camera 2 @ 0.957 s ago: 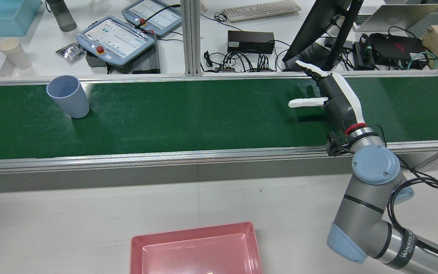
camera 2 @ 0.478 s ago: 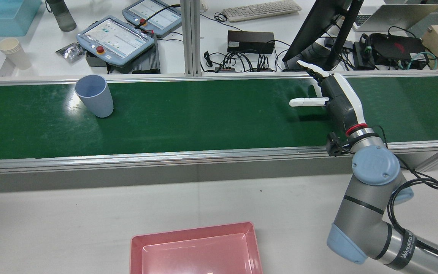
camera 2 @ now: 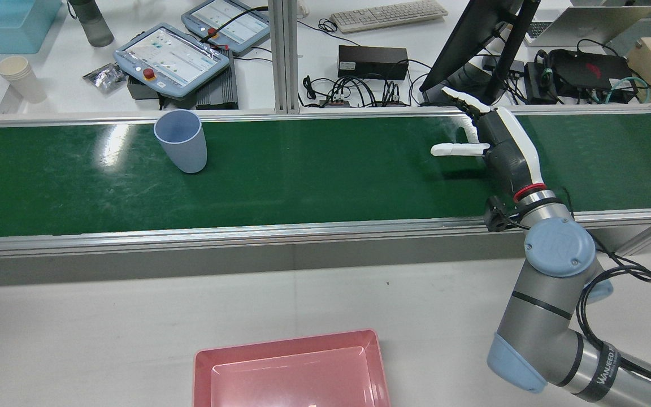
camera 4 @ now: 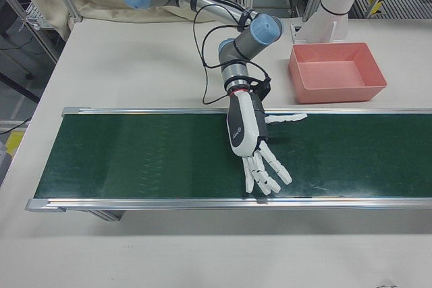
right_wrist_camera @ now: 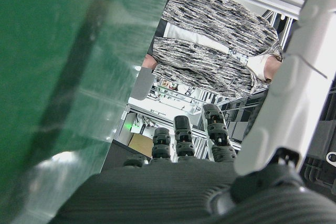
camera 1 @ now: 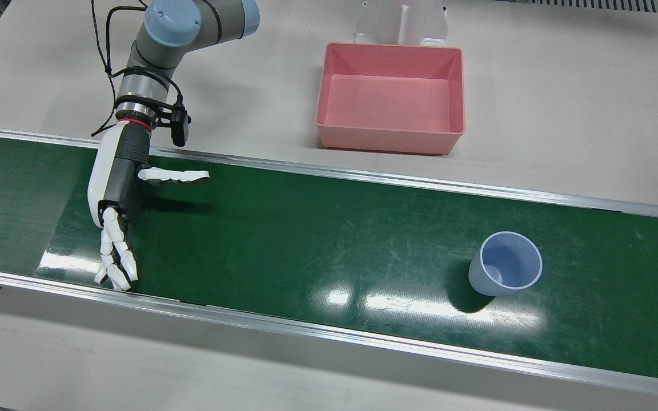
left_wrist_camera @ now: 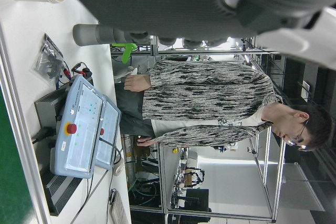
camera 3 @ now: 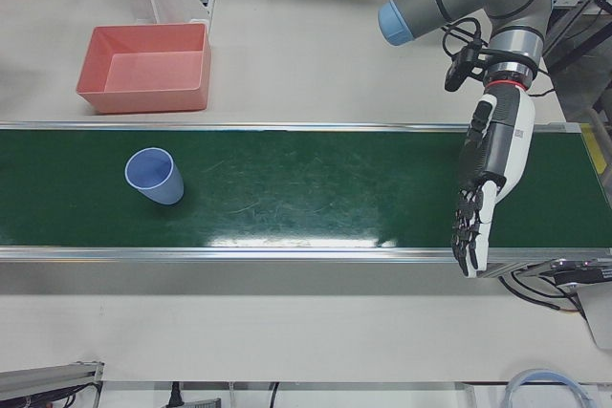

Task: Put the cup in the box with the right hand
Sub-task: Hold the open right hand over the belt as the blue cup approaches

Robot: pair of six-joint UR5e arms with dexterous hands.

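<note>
Nothing done yet. Cup [camera 2: 181, 141] upright on green belt [camera 2: 314, 175], well apart from box [camera 2: 291, 370], ungrasped. Right hand [camera 2: 495, 144] over belt, far from cup, fingers spread, holding nothing. Remaining: grasp cup, carry to box, release. Left hand state: open, holding nothing.

A green belt [camera 4: 135, 153] runs across the middle of the frame on a pale table [camera 4: 135, 65]. At centre, the robot hand [camera 4: 253, 143] hangs over the belt, fingers [camera 4: 266, 173] spread toward the lower edge, thumb pointing right, holding nothing. A pink box [camera 4: 335, 72] sits at upper right, beyond the belt.
</note>
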